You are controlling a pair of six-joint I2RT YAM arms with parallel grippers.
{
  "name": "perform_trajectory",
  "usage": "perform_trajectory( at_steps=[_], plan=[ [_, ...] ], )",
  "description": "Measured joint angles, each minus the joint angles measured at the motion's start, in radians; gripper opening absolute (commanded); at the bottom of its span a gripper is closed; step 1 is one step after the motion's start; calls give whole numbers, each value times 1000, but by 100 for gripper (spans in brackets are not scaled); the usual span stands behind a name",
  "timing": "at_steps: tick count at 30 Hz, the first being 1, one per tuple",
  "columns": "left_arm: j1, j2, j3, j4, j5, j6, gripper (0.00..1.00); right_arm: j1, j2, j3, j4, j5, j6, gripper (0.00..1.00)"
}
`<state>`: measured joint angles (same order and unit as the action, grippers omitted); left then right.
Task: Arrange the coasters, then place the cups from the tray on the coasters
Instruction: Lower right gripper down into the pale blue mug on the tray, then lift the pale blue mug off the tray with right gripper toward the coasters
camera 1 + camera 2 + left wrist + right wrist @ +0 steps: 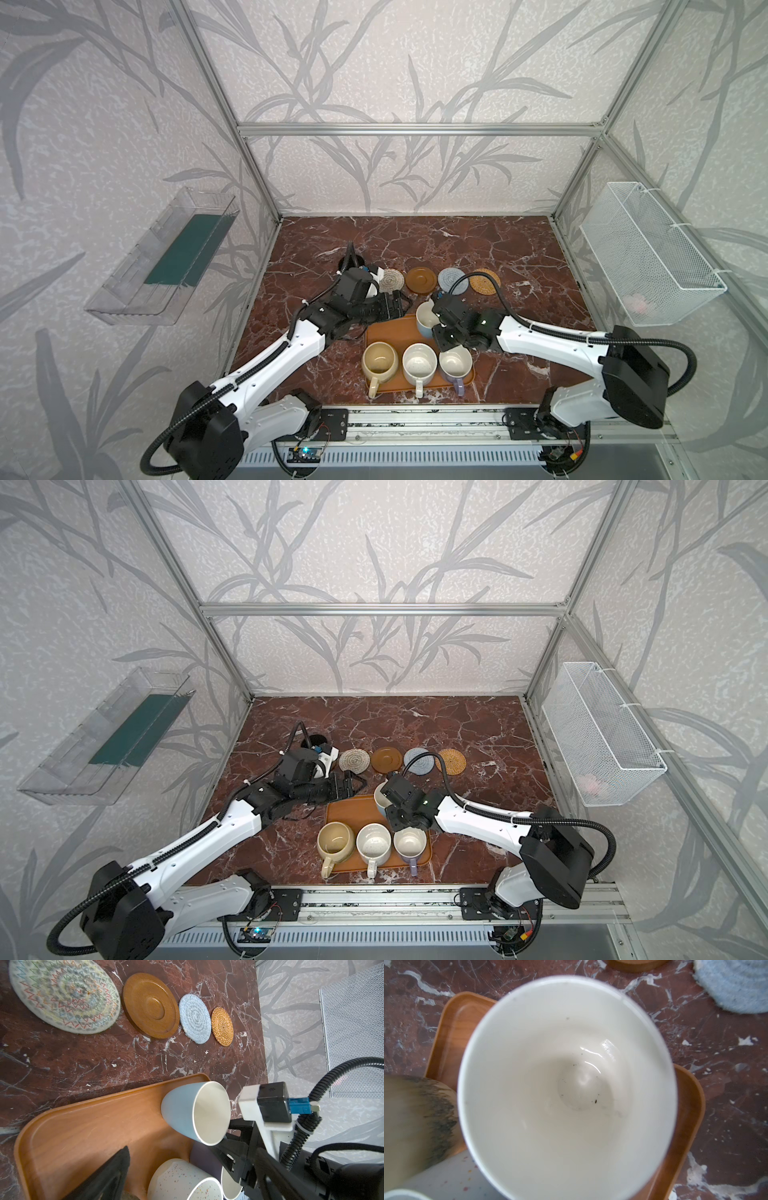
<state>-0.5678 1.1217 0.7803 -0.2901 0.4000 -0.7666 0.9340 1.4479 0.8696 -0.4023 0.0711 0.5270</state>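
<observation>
1. Starting at the far left, what looks like the black cup point(319, 740) stands at the head of the coaster row, half hidden behind the left arm. Whether a coaster lies under it I cannot tell.
2. The left gripper point(398, 306) hovers over the far edge of the tray point(388, 332), its claw spread wide and empty, just beside the cream woven coaster point(392, 279).
3. Four coasters show in a row behind the tray, all bare. After the cream woven one come the brown coaster point(420, 280), the grey-blue coaster point(452, 279) and the rattan coaster point(484, 281). The arranging is still under way.
4. On the tray, the near row holds the cream-yellow cup point(379, 360), the speckled cup point(419, 362) and the lavender cup point(455, 362), with their handles pointing toward the robot's base. The light blue cup point(424, 319) stands upright at the tray's far right corner.
5. The right gripper point(436, 322) sits against the right side of the light blue cup, at its rim, and its wrist camera looks straight down into the pale inside. The fingers are hidden, so I cannot tell whether the claw is clamped or apart.
6. The step in hand seems to be picking up the light blue cup. The next move calls for a firm hold, then a straight lift clear of the tray rim and the lavender cup. After that comes a short carry to a bare coaster, the brown being nearest, with the cup set down centred.
</observation>
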Motion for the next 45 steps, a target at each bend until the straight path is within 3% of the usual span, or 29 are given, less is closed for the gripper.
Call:
perform_trajectory(
  at_steps=[14, 24, 28, 35, 45],
  plan=[
    [0, -43, -28, 44, -13, -35, 95, 7, -2, 14, 14, 20, -8, 0],
    [0, -106, -39, 104, -45, -94, 95, 9, -13, 114, -64, 68, 8, 0],
    [0, -130, -39, 104, -90, -119, 90, 10, -13, 177, -90, 97, 29, 0],
    [0, -139, 8, 81, -146, -125, 99, 10, -12, 265, -138, 150, 61, 0],
    [59, -117, 93, 57, -159, -101, 99, 10, 47, 420, -219, 269, 125, 0]
  ],
)
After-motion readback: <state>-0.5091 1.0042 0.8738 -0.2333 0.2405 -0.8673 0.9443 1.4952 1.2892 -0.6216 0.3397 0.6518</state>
